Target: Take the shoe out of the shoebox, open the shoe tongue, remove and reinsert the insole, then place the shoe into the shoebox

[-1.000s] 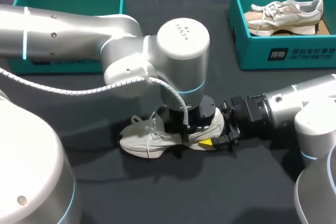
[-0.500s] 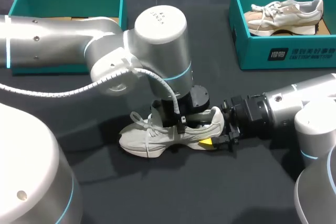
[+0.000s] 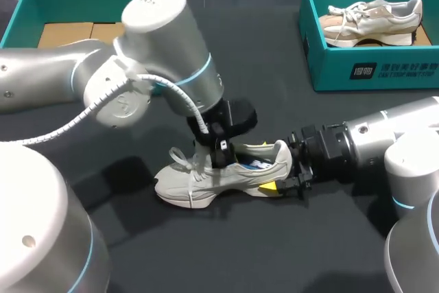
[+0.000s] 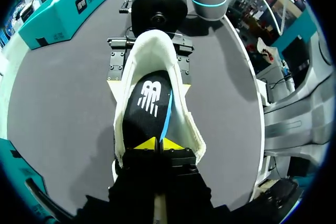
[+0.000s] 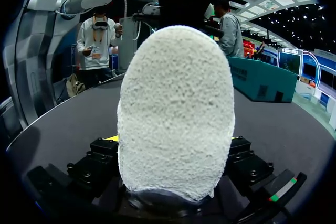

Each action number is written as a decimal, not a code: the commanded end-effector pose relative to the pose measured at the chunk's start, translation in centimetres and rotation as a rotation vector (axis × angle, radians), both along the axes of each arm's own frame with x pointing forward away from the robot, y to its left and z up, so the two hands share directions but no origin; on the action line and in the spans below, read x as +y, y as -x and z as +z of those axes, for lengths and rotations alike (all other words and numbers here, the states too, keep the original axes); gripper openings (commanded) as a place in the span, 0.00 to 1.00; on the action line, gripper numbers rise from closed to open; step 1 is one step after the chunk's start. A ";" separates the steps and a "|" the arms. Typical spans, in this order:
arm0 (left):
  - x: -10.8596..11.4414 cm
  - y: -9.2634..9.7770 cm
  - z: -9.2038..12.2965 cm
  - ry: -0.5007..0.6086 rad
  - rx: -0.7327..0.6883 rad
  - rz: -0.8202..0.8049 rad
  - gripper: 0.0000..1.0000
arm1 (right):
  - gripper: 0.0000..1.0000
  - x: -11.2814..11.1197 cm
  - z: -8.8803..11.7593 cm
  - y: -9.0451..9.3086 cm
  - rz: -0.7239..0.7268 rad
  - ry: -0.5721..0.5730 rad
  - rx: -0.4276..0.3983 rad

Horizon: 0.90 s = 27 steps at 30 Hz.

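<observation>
Dark tabletop (image 3: 274,252); left tool (image 4: 159,144) pinches insole (image 4: 147,103), right tool (image 3: 288,176) holds shoe (image 3: 199,182) heel.

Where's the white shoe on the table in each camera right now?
Head view: white shoe at the table's middle, between both grippers.
Left wrist view: under and ahead of the left gripper, opening showing.
Right wrist view: heel fills the space between the right gripper's fingers.
Shared landmark: the right gripper at the heel.

The shoe's (image 5: 176,108) heel hides the right fingers' (image 3: 271,186) tips (own wrist view).
</observation>
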<state>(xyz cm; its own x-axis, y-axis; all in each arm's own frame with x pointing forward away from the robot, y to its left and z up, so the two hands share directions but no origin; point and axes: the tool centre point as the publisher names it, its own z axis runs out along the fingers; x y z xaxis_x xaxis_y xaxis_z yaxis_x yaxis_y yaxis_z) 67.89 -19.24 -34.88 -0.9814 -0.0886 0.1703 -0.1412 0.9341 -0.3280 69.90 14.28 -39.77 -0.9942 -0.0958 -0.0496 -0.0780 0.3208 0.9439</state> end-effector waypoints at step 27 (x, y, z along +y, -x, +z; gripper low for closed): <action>2.6 -1.1 3.8 0.429 0.052 0.171 0.00 | 0.00 0.0 -0.2 0.0 -0.003 0.004 0.000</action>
